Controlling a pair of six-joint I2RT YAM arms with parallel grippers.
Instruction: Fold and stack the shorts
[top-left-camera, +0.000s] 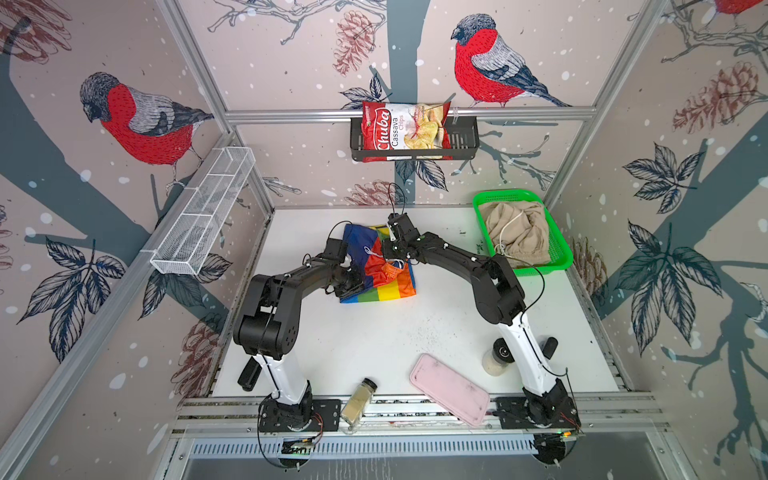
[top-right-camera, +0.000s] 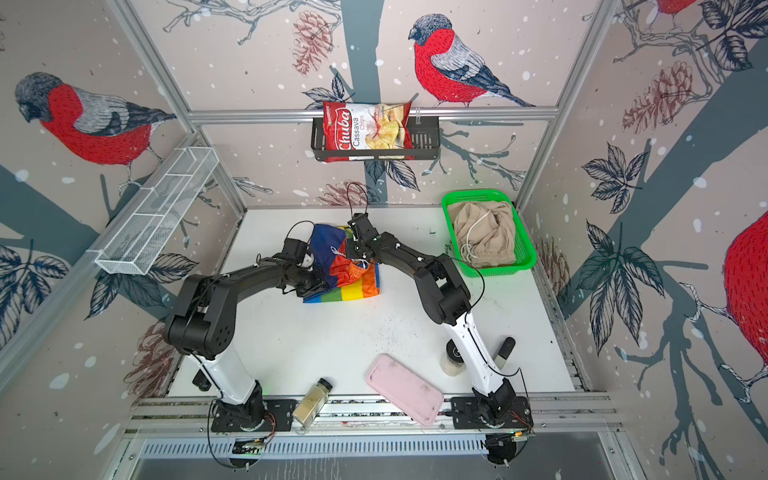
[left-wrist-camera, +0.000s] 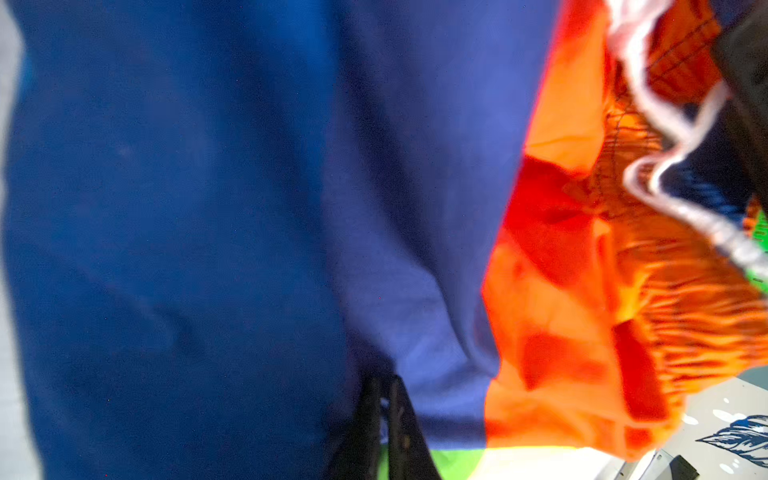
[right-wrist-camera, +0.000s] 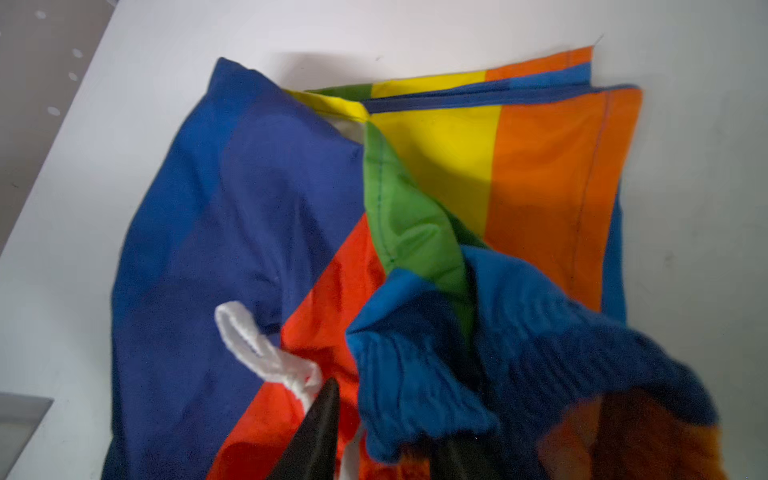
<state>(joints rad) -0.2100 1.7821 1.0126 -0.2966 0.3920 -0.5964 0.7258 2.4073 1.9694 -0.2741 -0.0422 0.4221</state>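
At back-ctr of the white table (top-left-camera: 374, 345), the rainbow shorts (top-left-camera: 376, 270) lie crumpled and partly folded. The blue panel is toward the left, orange/red in the middle, and the striped hem (green/yellow/orange) toward the front. The white drawstring (right-wrist-camera: 257, 349) loops out over the blue and red cloth.

The left gripper (left-wrist-camera: 386, 415) is at the shorts' left edge. Its fingers are pressed together, pinching blue fabric, w/ cloth puckering at the tips. The right gripper (right-wrist-camera: 395, 415) comes in from the right onto the gathered waistband. Its jaws are part-closed on the bunched blue waistband, which is raised off the table there.

The beige shorts (top-left-camera: 517, 232) sit heaped in the green basket (top-left-camera: 544, 266) at the back-right corner, well apart from the rainbow pair, w/ their own cord on top.

Nearer the front edge are a pink tray (top-left-camera: 451, 395), a spice jar (top-left-camera: 359, 399) lying on its side, and a 2nd jar (top-left-camera: 496, 357) just beside the right arm's base. On the back wall, a chip bag (top-left-camera: 403, 131) sits in a black rack.
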